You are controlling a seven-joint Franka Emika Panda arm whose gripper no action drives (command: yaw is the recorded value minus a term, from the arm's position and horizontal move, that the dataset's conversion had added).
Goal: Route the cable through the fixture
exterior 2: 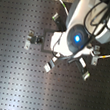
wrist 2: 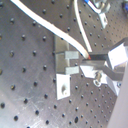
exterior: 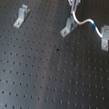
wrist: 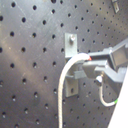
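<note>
The gripper (wrist: 95, 64) is clamped on the cable (wrist: 62, 87), its fingertips directly beside the slotted top of the fixture (wrist: 71, 47), as both wrist views show. In the first exterior view the cable (exterior: 85, 21) runs from the middle fixture (exterior: 69, 27) toward the bracket (exterior: 105, 37) at the first exterior view's right, over the perforated black board (exterior: 46, 79)

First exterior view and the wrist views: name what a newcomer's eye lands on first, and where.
In the first exterior view, the white cable snakes from the middle fixture toward the one at the first exterior view's right. A third stands apart at its left. In the first wrist view, the gripper pinches the cable at a fixture.
</note>
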